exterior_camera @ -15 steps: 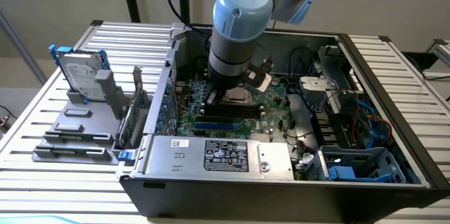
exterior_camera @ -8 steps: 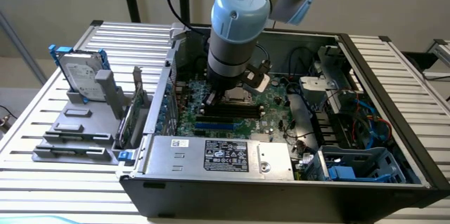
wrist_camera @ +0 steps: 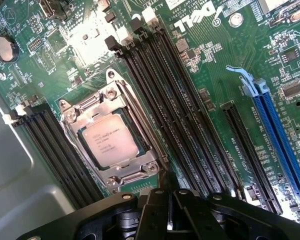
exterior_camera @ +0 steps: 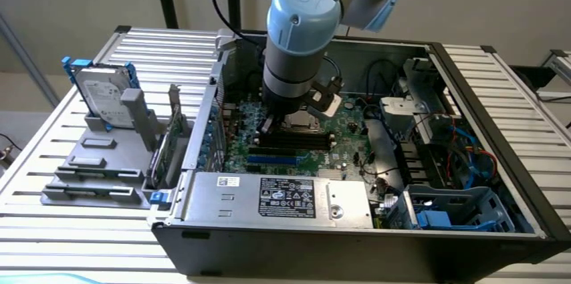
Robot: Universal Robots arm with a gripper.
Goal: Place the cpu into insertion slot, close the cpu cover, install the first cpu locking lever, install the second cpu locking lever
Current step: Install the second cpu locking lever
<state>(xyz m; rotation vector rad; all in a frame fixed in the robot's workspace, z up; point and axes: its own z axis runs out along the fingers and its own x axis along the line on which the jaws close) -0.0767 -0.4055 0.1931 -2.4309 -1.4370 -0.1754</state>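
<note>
Note that the cpu (wrist_camera: 109, 142) sits in the insertion slot (wrist_camera: 70, 120) under the cpu cover (wrist_camera: 121, 101); gripper (wrist_camera: 167, 207) fingers are clenched, empty.

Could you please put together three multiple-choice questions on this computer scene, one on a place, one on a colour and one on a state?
1. Where does the cpu lie?
A. On the grey power supply box
B. In the insertion slot, framed by the cpu cover
C. In a blue expansion slot

2. What colour is the circuit board?
A. Red
B. White
C. Green

3. How is the gripper set?
A. Shut, holding nothing
B. Shut on the cpu
C. Wide open around a memory slot

Answers:
1 B: in the wrist view the chip sits inside the insertion slot, with the cpu cover closed around it.
2 C: the board is green around the black memory slots.
3 A: its fingers are together above the board, and the cpu lies apart from them.
</note>
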